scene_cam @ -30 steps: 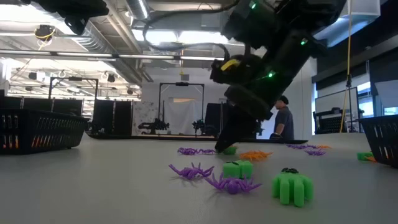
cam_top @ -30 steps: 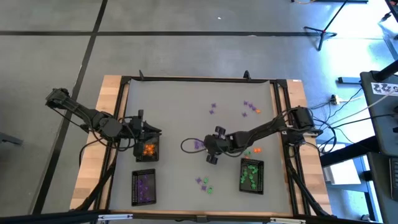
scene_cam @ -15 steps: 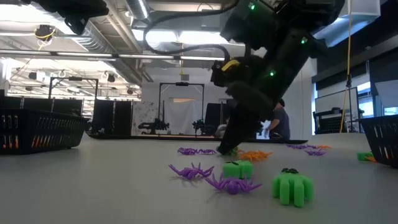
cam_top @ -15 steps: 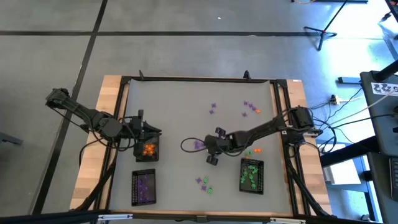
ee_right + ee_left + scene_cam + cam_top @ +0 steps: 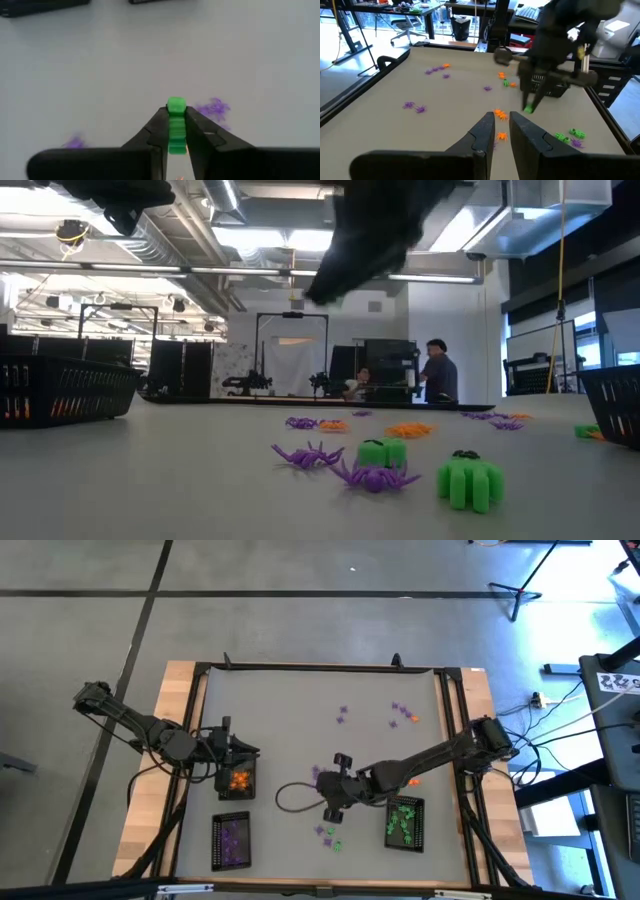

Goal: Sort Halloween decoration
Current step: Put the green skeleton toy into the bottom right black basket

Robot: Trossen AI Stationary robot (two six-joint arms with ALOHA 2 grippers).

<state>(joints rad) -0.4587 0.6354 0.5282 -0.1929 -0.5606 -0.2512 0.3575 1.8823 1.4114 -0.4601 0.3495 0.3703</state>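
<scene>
1. The right claw is pinching a small green trinket between its two fingers, lifted clear of the grey surface; from the left wrist view the green piece hangs at the claw's tip.
2. The right arm reaches in from the right edge, stretched long and low across the surface toward its middle, with the claw near the front centre.
3. The left claw has its fingers pressed nearly together with nothing between them. It hangs just over the orange tray at the left side, the left arm bent in from the left edge.
4. There are three black mesh trays: the orange tray holds orange trinkets, a purple tray at the front left holds purple ones, and a green tray at the front right holds green ones.
5. Loose pieces still lie on the surface: a front cluster of two purple spiders and two green pieces, seen close up in the low view.
6. A purple spider lies beside the right arm's wrist.
7. Farther back lie more purple pieces and a purple-and-orange group; I cannot count these exactly.
8. A person stands in the room beyond.
</scene>
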